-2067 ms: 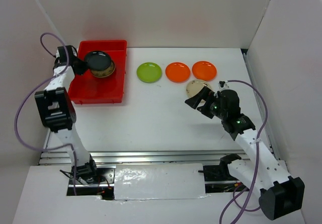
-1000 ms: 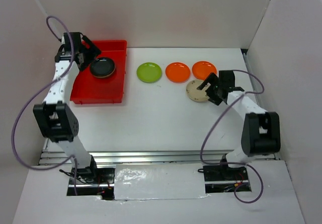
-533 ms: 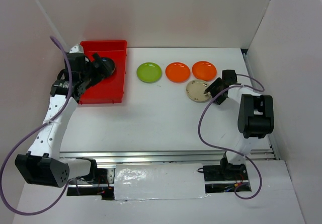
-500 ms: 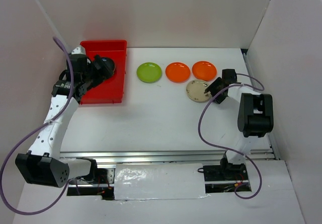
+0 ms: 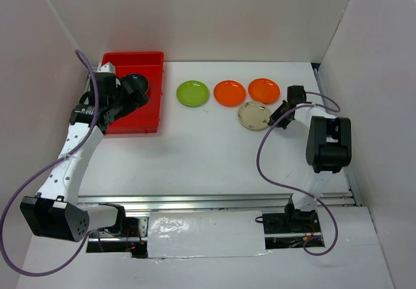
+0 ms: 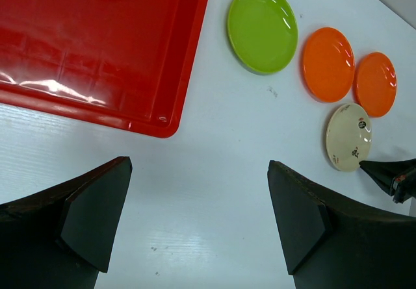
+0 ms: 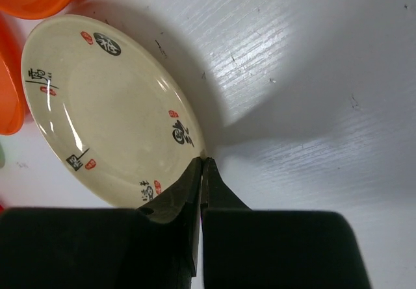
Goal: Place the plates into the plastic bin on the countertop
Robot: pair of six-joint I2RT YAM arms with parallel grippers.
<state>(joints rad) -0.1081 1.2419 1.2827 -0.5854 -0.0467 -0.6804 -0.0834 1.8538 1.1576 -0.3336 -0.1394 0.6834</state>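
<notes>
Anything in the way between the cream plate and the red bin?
Only bare countertop between cream plate and red bin. The lime green plate lies beyond that line, on the far side; left gripper hangs open over the bin.

Top external: overhead from behind, whole countertop (image 5: 208,152).
Left wrist: raised, looking down, mid-range.
Right wrist: very close, looking down.
Shared by all: cream plate (image 5: 254,115).

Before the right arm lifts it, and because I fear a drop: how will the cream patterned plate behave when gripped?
The cream plate looks rigid and glossy, so it would probably slide on the countertop rather than bend. Its rim is thin, so the right end effector, tips at that rim, might slip off. Possibly breakable if dropped.
</notes>
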